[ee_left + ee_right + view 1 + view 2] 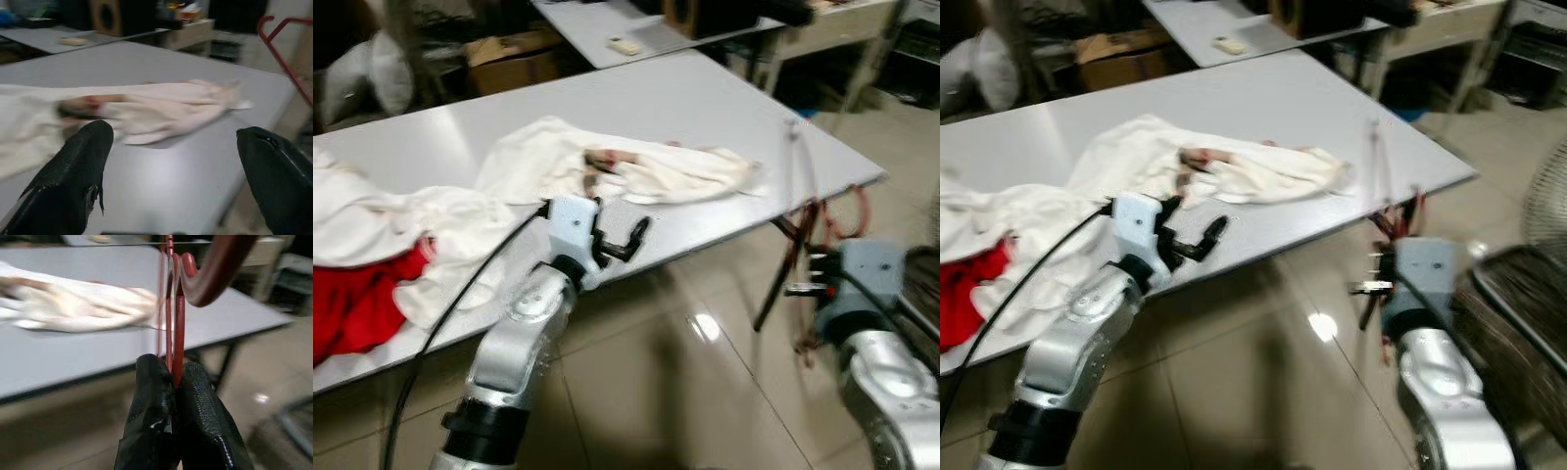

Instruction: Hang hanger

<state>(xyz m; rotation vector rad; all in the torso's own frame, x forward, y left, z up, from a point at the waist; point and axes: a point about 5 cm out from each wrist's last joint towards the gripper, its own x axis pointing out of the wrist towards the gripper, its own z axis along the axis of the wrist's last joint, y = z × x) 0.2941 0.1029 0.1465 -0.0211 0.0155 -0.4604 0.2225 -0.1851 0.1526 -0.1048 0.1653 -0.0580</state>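
Right gripper (173, 377): I see it clenched on the red hanger (177, 308), held off the worktop's corner, at about 4 o'clock in my head view.
Hanger: upright in the fingers, thin and blurred, just beside the worktop (705, 108) edge.
Left gripper (622, 240): released, fingers spread wide, hovering over the near edge near the centre of my head view.
Obstructions: white cloth (636, 171) lies across the worktop centre, between the grippers; red garment (357, 304) at 9 o'clock beside more white fabric.
Surroundings: cardboard box (509, 59) behind at 11 o'clock; glossy tiled floor (705, 392) beneath.
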